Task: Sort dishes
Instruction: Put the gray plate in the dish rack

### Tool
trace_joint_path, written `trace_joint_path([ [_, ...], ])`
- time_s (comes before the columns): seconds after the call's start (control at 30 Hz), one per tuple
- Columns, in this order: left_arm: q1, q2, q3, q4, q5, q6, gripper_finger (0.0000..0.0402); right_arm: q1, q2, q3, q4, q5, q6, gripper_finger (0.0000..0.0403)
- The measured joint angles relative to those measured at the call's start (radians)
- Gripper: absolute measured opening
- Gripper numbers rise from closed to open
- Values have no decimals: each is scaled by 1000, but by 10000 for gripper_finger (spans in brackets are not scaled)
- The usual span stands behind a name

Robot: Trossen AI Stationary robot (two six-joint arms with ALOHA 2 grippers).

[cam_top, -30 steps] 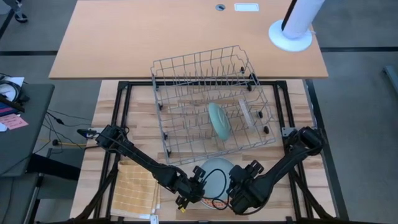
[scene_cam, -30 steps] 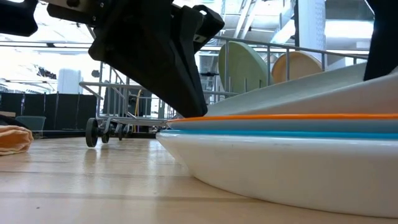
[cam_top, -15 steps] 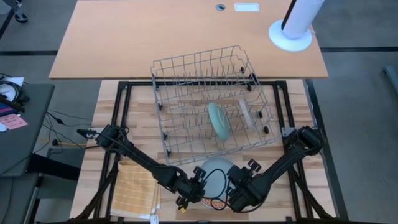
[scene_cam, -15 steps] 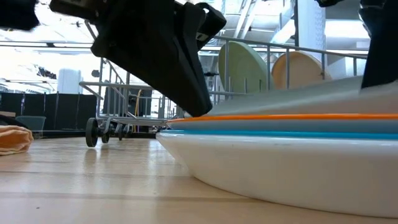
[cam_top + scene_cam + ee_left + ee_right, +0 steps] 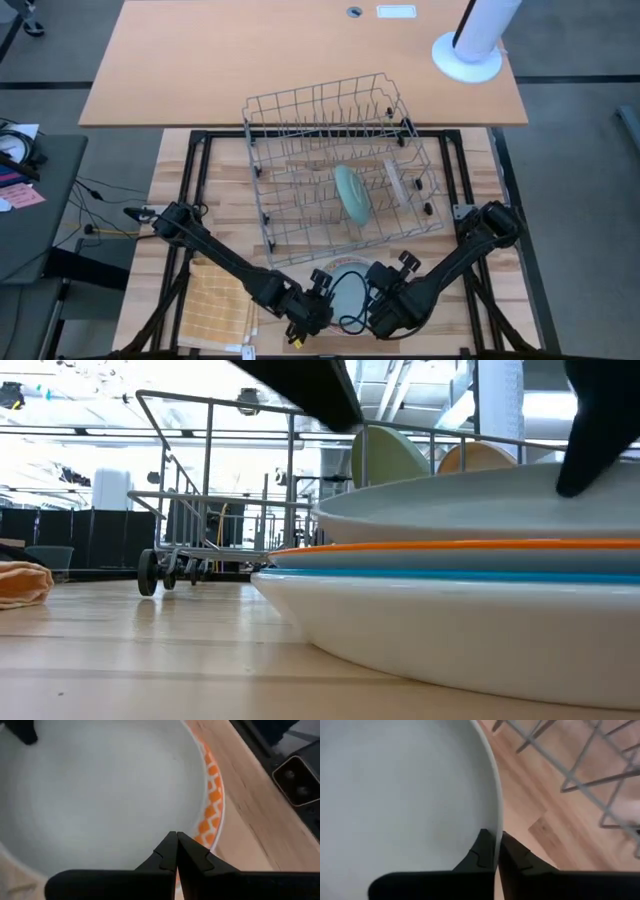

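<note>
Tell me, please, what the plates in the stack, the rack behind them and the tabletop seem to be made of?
The plates in the stack look like glazed ceramic: smooth, glossy rims with soft highlights, though melamine cannot be excluded. The rack appears to be thin grey metal wire, possibly coated, bent into a grid with prongs. The tabletop looks like pale wood planks with visible grain and a light sheen.

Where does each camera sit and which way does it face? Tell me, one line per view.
High: above the table, looking down at an angle on the wire rack and both arms.
Low: at tabletop height, level across the plate stack; dark arm parts at top.
Left wrist: on left arm, looking past left jaws shut on nothing near the pale plate rim.
Right wrist: on right arm, past right jaws shut on that rim, rack beyond.
Shared: all four show the pale plate.
</note>
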Motion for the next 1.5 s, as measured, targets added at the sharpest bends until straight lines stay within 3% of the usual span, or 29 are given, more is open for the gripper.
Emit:
trace_joint_path([
  [0.2, -18, -1, 147, -227, -266, -219, 0, 24, 2, 88, -120, 59, -1, 3],
  [0.4, -23, -2, 315, -443, -445, -483, 1, 54, 3, 177, -248, 113, -8, 2],
  [0.53, -25, -3, 367, -438, -464, -508, 24, 66, 5, 219, -252, 191, -79, 2],
  [0.83, 1, -3, 370, -405, -470, -541, 174, 52, 3, 323, -253, 361, -278, 2],
  [1.0, -4, -3, 370, -405, -469, -545, 212, 46, 3, 328, -252, 388, -286, 2],
  [1.23, 6, 3, 370, -479, -468, -598, 186, 44, 3, 328, -253, 407, -286, 2],
  [1.5, 10, 7, 370, -496, -445, -595, 86, 44, 3, 328, -253, 413, -286, 2],
])
